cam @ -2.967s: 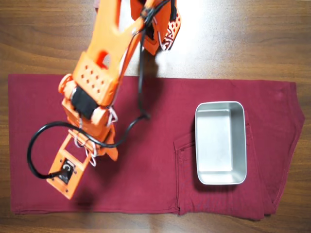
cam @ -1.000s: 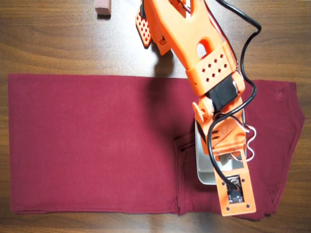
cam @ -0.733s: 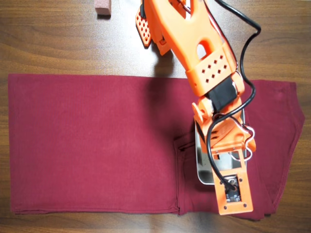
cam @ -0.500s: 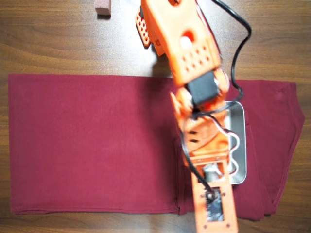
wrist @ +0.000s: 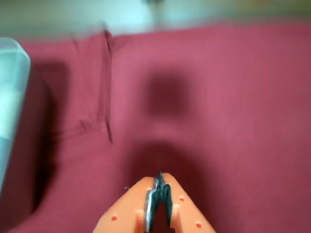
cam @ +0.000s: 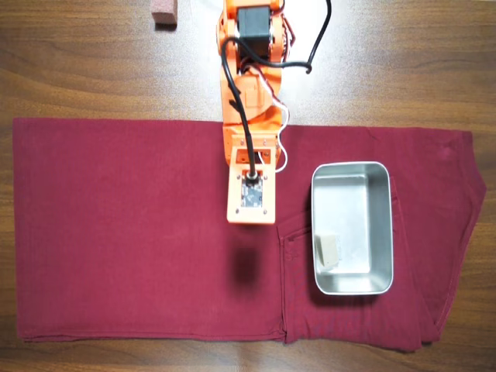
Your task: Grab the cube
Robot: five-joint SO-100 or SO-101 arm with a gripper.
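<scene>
The cube (cam: 327, 251) is a small pale beige-grey block lying inside the metal tray (cam: 351, 166), against its lower left corner in the overhead view. My gripper (wrist: 159, 177) shows at the bottom of the blurred wrist view with its orange jaws pressed together and nothing between them, over bare red cloth. In the overhead view the fingers are hidden under the orange wrist (cam: 250, 194), which hangs left of the tray and apart from it. The cube does not show in the wrist view.
A dark red cloth (cam: 116, 232) covers most of the wooden table (cam: 77, 62). The tray's pale wall (wrist: 9, 92) shows at the left edge of the wrist view. A reddish-brown block (cam: 163, 12) lies on bare wood at the top, left of the arm's base.
</scene>
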